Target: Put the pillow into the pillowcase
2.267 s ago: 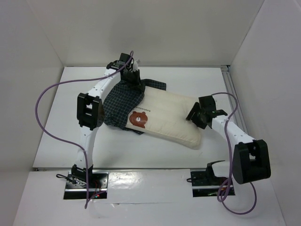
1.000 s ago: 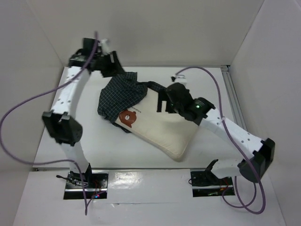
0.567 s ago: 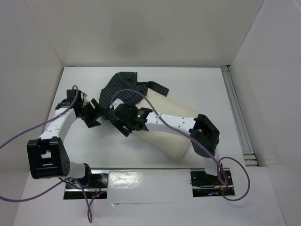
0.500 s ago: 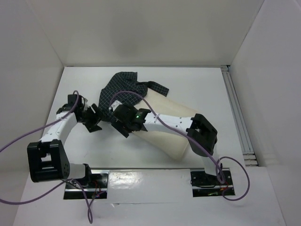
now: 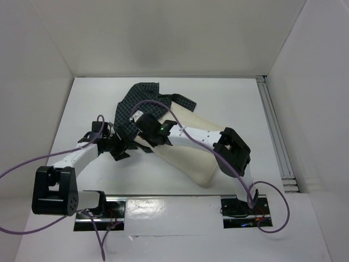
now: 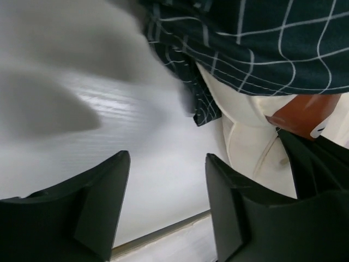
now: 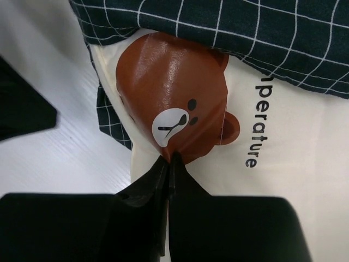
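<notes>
The cream pillow (image 5: 191,158) lies slantwise on the table, its upper left end under the dark checked pillowcase (image 5: 139,103). In the right wrist view the pillow (image 7: 283,136) shows a brown bear mark (image 7: 174,98), and the pillowcase (image 7: 229,27) covers the edge just beyond it. My right gripper (image 7: 170,159) is shut, pinching a fold of pillow fabric at the bear's lower rim. My right gripper (image 5: 142,134) sits at the pillow's left end. My left gripper (image 6: 166,164) is open over bare table, nothing between its fingers, beside the pillow (image 6: 251,142) and below the pillowcase (image 6: 256,43). My left gripper (image 5: 122,148) is just left of the right one.
White walls enclose the table (image 5: 82,120) on three sides. A metal rail (image 5: 275,136) runs along its right edge. Purple cables loop from both arms, one (image 5: 174,117) arching over the pillow. The right arm's elbow (image 5: 233,150) lies above the pillow.
The right gripper, open a moment ago, has shut on the pillow at the bear mark and shifted slightly up. The left gripper moved right toward the pillow's end and opened wider.
</notes>
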`<state>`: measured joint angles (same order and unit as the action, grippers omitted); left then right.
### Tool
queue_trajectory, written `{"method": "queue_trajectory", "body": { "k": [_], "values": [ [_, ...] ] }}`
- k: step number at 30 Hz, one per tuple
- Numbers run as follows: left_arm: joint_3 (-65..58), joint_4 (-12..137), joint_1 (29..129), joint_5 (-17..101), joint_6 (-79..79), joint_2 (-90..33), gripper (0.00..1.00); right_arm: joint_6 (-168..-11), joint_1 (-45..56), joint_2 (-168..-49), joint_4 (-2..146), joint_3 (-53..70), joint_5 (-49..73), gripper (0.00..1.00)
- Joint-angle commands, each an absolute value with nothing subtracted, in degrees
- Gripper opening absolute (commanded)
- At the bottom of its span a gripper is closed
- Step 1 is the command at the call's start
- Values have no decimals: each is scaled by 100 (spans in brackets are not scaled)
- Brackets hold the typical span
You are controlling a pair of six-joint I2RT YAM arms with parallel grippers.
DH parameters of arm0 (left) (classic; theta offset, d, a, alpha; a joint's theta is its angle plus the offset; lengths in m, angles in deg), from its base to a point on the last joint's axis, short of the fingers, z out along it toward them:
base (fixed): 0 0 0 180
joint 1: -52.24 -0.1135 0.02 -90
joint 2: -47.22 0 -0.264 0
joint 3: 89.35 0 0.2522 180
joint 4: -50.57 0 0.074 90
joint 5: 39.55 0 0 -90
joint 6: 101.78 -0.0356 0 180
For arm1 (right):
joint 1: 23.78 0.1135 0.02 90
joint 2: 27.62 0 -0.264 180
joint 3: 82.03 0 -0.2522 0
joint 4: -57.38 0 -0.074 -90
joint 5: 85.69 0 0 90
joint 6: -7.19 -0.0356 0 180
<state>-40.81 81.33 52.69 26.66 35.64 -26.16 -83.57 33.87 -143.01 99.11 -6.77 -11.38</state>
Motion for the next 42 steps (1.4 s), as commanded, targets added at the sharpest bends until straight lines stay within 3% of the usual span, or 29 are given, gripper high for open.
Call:
{"method": "queue_trajectory", "body": {
  "k": [1,4,10,16,20,23,24,31,36,42],
  "values": [
    [-3929,7690,5479,2751,3621,-2853,74,-8430,3090,-13880,9514,-763,-521,0],
    [-3876,7401,5619,2638,3498,-3152,85,-8501,2940,-13660,9364,-711,69,0],
    [-3736,6917,6032,3005,3445,-3557,76,-8501,2817,-13598,9610,-983,281,0],
    [-3464,6662,6094,3261,3445,-3934,75,-8501,2764,-13598,9663,-1036,334,0],
    [-3402,6268,6340,3594,3445,-4277,54,-8553,2764,-13651,9733,-1088,281,0],
    [-3349,6135,6524,3717,3445,-4339,23,-8607,2711,-13791,9952,-1316,229,0],
    [-3288,6135,6525,3640,3445,-4339,0,-8676,2711,-13792,10014,-1500,141,0],
    [-2927,6258,6631,2428,3322,-3455,0,-8800,2650,-14635,11122,-3545,-63,0],
    [-3339,6294,6798,1488,3014,-2627,0,-8843,2439,-15285,10877,-3594,342,0],
    [-4016,6363,6850,1293,2961,-1871,0,-9283,2114,-15822,10569,-4059,536,0]
  ]
}}
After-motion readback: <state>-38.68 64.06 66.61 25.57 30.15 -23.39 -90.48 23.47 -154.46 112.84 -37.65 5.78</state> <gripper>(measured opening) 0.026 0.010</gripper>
